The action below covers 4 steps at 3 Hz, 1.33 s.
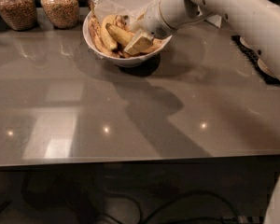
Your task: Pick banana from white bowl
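My claw (139, 42) sits inside the deep glossy white bowl (126, 60); whether it grips, I cannot tell. Neighbouring bananas (97, 34) crowd the long yellow banana (117, 34), so it may slip free.

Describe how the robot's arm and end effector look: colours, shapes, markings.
The arm is a thick, rounded off-white shell in tubular segments, with a thin dark seam ringing the wrist and a few small dark specks. No outer cables show. The end effector, down in the white bowl, is pale cream and flat-sided.
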Tool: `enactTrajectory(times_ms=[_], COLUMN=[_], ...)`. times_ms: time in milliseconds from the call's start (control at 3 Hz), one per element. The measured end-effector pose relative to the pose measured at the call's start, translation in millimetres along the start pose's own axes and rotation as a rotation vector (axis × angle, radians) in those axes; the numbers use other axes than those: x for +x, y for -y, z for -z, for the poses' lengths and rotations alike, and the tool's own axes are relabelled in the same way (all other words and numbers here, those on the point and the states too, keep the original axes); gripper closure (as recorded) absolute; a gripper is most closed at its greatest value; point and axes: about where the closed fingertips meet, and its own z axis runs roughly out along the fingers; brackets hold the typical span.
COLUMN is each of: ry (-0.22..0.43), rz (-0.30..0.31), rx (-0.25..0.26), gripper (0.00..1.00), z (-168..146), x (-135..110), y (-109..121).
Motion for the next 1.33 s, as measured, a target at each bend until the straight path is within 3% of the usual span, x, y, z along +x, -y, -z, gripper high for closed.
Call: enactTrajectory(times_ms=[667,1333], ry=[-0.065,-0.087], rz=[-0.037,-0.04], rx=[0.015,0.008], gripper=[0.49,0.91], z=[-17,-19], x=[22,29], y=[17,17])
